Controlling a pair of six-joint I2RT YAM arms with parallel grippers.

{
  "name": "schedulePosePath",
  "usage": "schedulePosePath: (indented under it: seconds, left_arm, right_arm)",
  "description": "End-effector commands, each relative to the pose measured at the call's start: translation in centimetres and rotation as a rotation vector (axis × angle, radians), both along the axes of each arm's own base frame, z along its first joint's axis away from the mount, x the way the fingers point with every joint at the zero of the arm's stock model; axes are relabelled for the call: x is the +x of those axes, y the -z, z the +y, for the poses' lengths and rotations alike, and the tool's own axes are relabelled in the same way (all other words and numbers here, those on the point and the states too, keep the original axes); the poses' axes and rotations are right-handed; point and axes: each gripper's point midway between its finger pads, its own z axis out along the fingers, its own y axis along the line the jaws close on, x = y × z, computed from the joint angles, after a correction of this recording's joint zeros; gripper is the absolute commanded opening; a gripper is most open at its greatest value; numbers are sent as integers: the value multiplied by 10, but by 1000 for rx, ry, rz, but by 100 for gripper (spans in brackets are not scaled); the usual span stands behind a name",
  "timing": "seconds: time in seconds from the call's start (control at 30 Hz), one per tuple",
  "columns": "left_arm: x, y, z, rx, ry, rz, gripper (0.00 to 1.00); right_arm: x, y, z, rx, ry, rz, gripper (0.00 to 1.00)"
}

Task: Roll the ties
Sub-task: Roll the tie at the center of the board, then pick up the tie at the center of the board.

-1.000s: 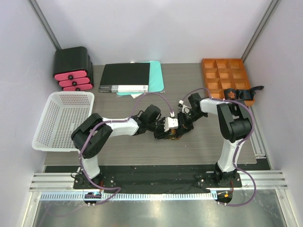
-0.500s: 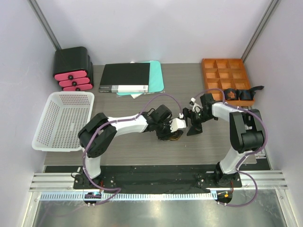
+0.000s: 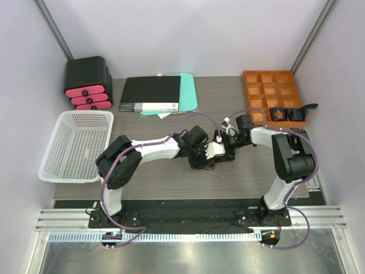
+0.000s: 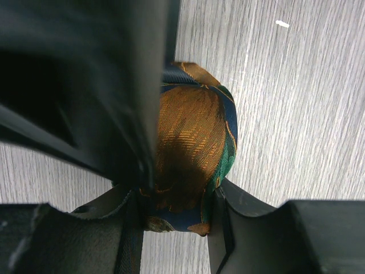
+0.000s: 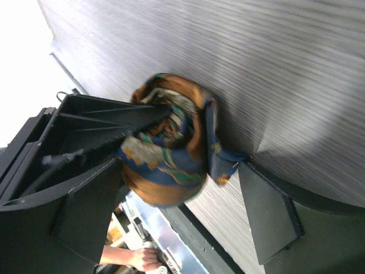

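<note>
**A:** Where do we see the tie (image 4: 194, 148)?

**B:** It is rolled into 1 orange-gold bundle with navy and green edges, near the middle of the grey table (image 4: 296, 114). We cannot tell if it touches the top.

**A:** And our 2 grippers?

**B:** Our left gripper (image 4: 177, 200) pinches the roll, jaws narrow. Our right gripper (image 5: 179, 168) is spread wide, straddling the same roll, and a loose tail reaches 1 jaw.
</note>
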Motion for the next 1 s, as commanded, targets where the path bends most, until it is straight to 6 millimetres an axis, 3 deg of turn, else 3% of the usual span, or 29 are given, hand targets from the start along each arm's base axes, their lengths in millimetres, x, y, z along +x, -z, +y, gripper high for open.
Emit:
schedulePosePath:
  seconds: [0.0, 0.1, 0.37, 0.53, 0.67, 0.7, 0.77, 0.83, 0.93, 0.97]
  left_arm:
    - [-27, 53, 45, 220, -19, 113, 13]
    - [-26, 54, 46, 220, -22, 114, 13]
    - [-26, 55, 50, 231, -21, 104, 13]
    - [-27, 56, 49, 227, -22, 106, 13]
    - [-25, 55, 49, 227, -25, 95, 13]
    - [-25, 56, 50, 229, -28, 96, 14]
    - [-24, 56, 51, 226, -39, 96, 18]
    - [-20, 48, 52, 198, -61, 106, 32]
    - [-14, 25, 48, 89, -107, 163, 57]
    - [-13, 3, 46, 23, -130, 167, 62]
  right_arm:
    - [-3, 46, -6, -125, -30, -57, 81]
    - [-3, 40, -6, -123, -41, -81, 72]
    - [-15, 11, -8, -99, -39, -114, 66]
    - [-9, 6, 4, -49, -34, -130, 52]
    - [-12, 9, 10, -42, -47, -108, 23]
    - [-12, 10, 9, -45, -41, -99, 6]
    - [-10, 10, 7, -65, -44, -101, 1]
    - [-7, 6, 4, -72, -32, -96, 1]
    - [2, -4, -3, -95, -1, -113, 1]
    - [5, -11, -4, -93, 15, -128, 1]
